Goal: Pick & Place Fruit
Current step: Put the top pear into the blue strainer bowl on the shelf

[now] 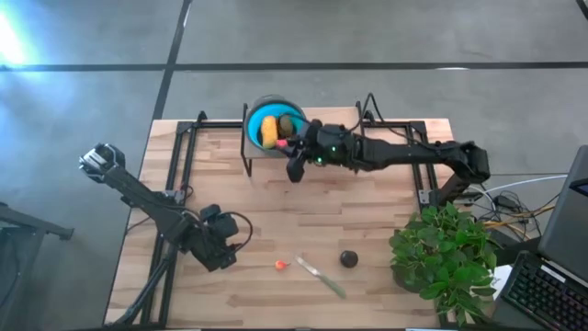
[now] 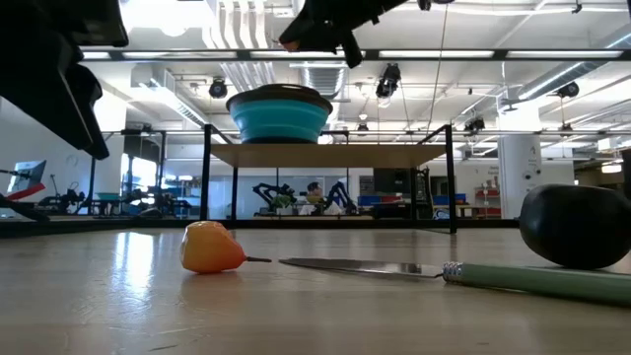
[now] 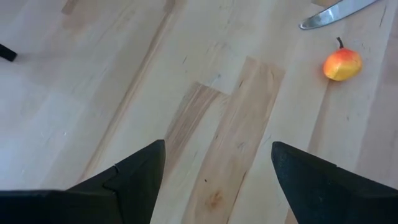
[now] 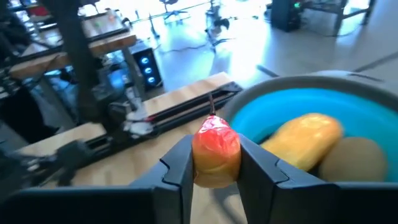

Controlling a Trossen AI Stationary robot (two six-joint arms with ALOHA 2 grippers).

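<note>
Right gripper [image 4: 216,163] jaws clenched on a small red-orange fruit with a thin stem [image 4: 215,149], held at the edge of the round blue bowl with grey rim [image 4: 283,106]; the bowl's hollow lies just ahead of the jaws, so the drop needs only a short reach forward over the rim. Bowl sits raised on a black wire rack at the far side of the pale wood counter [image 1: 266,198]. Already inside the bowl: one elongated orange-yellow fruit [image 4: 303,140], long axis slanting across the bowl, and one olive-green oval fruit [image 4: 351,158] touching it

Left gripper [image 3: 217,171] jaws released and empty, low over bare counter near the front. Left arm is nearer the loose pieces: one small red-orange pear-like fruit [image 3: 341,64] ahead of its jaws, beside the slim green-handled knife [image 1: 322,276]; one dark round fruit [image 1: 348,258] further off past the knife, probably reachable by either arm

Count: two red-orange, one orange-yellow, one olive-green, one dark; one bowl, one knife, one potted green plant [image 1: 441,253]
</note>
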